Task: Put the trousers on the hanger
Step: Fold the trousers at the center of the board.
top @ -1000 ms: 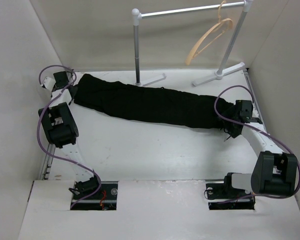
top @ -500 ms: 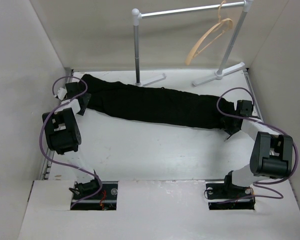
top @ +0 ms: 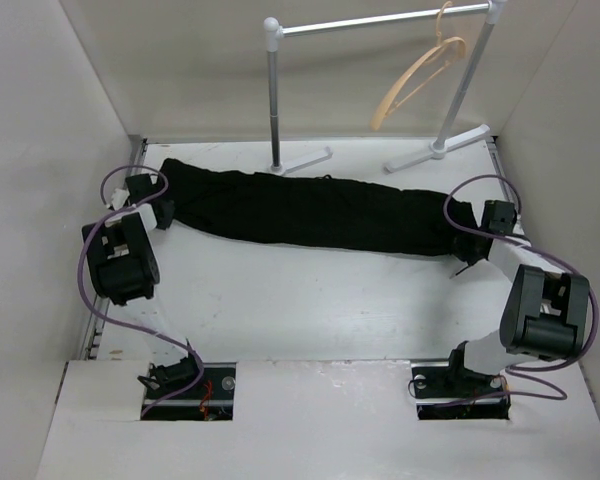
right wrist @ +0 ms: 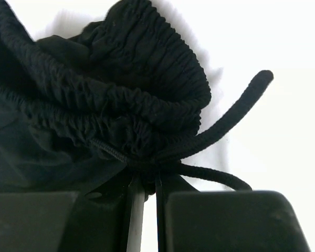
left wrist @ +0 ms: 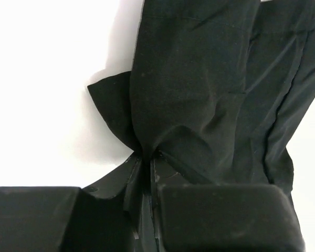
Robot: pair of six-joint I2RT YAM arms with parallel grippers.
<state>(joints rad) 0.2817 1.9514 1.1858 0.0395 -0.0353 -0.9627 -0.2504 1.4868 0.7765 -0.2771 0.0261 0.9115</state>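
Observation:
The black trousers point(top: 310, 210) lie stretched in a long band across the table, leg ends at the left, gathered waistband at the right. My left gripper point(top: 162, 205) is shut on the leg-end cloth point(left wrist: 189, 105), which bunches into its closed jaws point(left wrist: 146, 157). At the other end my right gripper point(top: 468, 243) is shut on the elastic waistband point(right wrist: 121, 100), its drawstring point(right wrist: 226, 118) trailing beside the pinch point(right wrist: 145, 178). The tan wooden hanger point(top: 420, 72) hangs by its hook from the rail at the back right, apart from both grippers.
A white-and-grey rail stand point(top: 272, 90) rises behind the trousers, its two feet point(top: 438, 150) resting on the table at the back. White walls close in on the left, right and rear. Purple cables loop off both arms.
Both grippers have closed on the ends of the trousers. The left gripper shifted right and nearer onto the leg end, pulling it inward; the right gripper stayed at the waistband.

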